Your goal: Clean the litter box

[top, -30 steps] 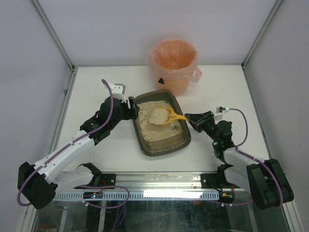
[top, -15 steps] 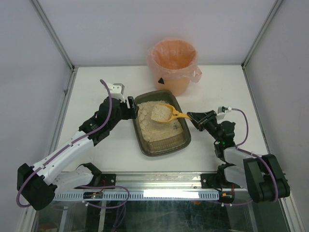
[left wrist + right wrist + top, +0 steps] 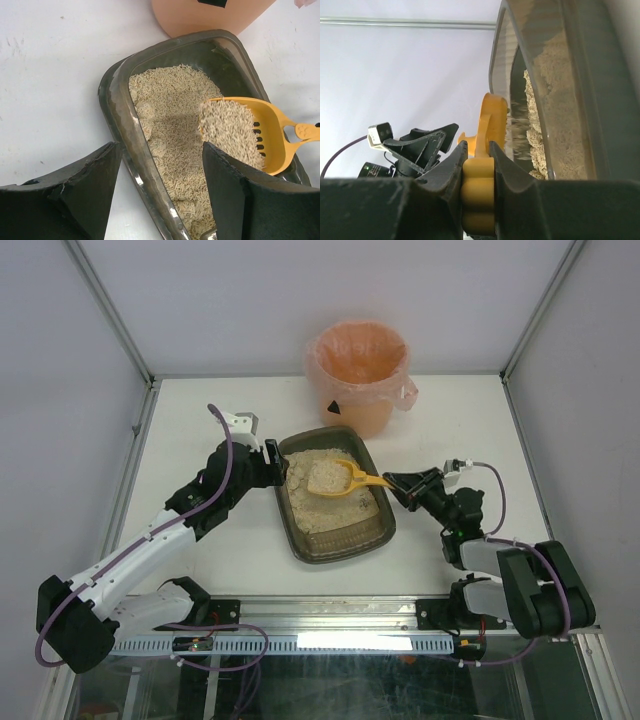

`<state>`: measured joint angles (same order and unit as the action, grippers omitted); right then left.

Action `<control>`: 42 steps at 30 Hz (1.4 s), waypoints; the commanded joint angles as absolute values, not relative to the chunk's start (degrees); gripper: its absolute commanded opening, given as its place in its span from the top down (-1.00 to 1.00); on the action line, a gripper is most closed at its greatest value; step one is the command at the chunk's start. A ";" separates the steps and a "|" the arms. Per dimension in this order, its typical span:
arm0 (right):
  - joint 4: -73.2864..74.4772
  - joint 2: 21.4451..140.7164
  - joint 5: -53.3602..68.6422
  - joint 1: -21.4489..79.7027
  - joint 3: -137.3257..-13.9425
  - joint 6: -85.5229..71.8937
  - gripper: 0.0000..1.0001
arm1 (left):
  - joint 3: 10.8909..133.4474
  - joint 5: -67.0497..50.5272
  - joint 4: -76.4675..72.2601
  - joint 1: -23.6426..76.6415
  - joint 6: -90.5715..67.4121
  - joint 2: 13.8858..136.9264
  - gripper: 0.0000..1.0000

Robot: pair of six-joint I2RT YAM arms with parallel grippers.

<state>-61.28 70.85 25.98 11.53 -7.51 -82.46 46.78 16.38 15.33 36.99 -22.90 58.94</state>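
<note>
The litter box (image 3: 340,552) is a dark translucent tray of beige litter in the middle of the table. My left gripper (image 3: 275,465) stands open astride its left rim (image 3: 116,107), one finger outside the wall and one over the litter, with a gap on each side. My right gripper (image 3: 395,485) is shut on the handle of a yellow slotted scoop (image 3: 335,478). The scoop (image 3: 270,135) hangs over the box's far half, heaped with litter. In the right wrist view the scoop (image 3: 490,125) stands edge-on beside the box wall (image 3: 590,75).
A round bin with a pink liner (image 3: 358,375) stands just behind the box, its base (image 3: 210,15) near the far rim. Metal frame posts and white walls enclose the table on the left, right and back.
The loaded scoop has shifted slightly back and forth over the far half of the box. The right arm's elbow has moved a little. The left arm has stayed put.
</note>
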 commanded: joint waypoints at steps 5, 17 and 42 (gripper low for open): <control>-70.76 72.04 28.07 12.23 -9.88 -83.98 1.00 | 47.99 15.64 12.84 36.29 -23.66 59.29 -0.36; -70.94 72.23 28.42 11.74 -10.17 -84.03 1.00 | 48.37 15.37 13.40 36.30 -23.86 59.77 -0.36; -72.42 73.72 30.25 7.23 -8.89 -83.73 1.00 | 49.05 15.94 13.67 36.25 -23.85 60.57 -0.36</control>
<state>-69.25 75.07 30.02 9.63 -8.32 -84.53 46.78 15.97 15.35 36.99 -23.38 60.88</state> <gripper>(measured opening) 0.228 0.677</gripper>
